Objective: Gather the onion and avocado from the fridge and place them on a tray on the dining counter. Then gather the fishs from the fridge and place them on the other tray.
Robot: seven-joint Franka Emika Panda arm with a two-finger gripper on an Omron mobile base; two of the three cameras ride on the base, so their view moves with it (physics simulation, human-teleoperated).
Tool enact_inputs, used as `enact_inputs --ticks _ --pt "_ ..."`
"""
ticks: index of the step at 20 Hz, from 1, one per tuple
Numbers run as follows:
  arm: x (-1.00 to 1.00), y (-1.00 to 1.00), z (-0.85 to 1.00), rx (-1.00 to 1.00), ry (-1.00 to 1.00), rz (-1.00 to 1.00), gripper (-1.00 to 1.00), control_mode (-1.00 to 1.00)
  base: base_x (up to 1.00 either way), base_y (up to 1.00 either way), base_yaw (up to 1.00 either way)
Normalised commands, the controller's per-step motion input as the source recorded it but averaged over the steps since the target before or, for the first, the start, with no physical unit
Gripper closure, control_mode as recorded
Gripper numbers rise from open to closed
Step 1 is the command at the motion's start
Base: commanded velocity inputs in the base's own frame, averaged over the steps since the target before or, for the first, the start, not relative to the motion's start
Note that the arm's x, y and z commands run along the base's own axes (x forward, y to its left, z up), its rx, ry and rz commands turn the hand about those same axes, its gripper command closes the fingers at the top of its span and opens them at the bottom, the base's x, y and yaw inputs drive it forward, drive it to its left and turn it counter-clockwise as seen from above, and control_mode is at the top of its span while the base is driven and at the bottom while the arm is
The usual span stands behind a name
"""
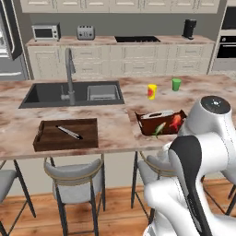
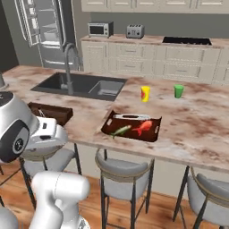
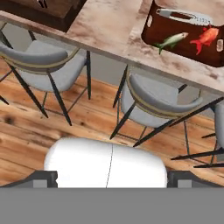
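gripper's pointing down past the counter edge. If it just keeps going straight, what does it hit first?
Likely the grey stool seat under the counter edge, or the wood floor just before it; depth is unclear. The open gripper aims below the tray with the fish, not at it.

Two raised-rim wooden trays rest on the marbled stone surface (image 1: pixel 115 133): one dark brown tray (image 1: pixel 67 134) at 9 o'clock, one reddish-brown tray (image 1: pixel 159 122) at 3 o'clock. The latter carries three fish: one red (image 2: pixel 142 127), one green (image 2: pixel 120 131), one silvery (image 2: pixel 132 116). Two cups stand beyond, one yellow (image 1: pixel 151 91), one green (image 1: pixel 176 84). Three grey stools (image 2: pixel 121 172) show in the right base view.
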Motion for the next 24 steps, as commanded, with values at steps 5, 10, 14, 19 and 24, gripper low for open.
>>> enact_inputs --ticks 5,10,14,19,24 --pt "0.0 0.0 0.0 0.0 0.0 0.0 -1.0 1.0 -0.06 1.0 -0.01" --pt "0.0 0.0 0.0 0.0 0.0 0.0 -1.0 1.0 0.0 1.0 -0.05" --pt "0.0 0.0 0.0 0.0 0.0 0.0 -1.0 1.0 0.0 1.0 -0.05" --pt "0.0 0.0 0.0 0.0 0.0 0.0 -1.0 1.0 0.0 1.0 -0.05" --pt "0.0 0.0 0.0 0.0 0.0 0.0 -1.0 1.0 0.0 1.0 -0.05"
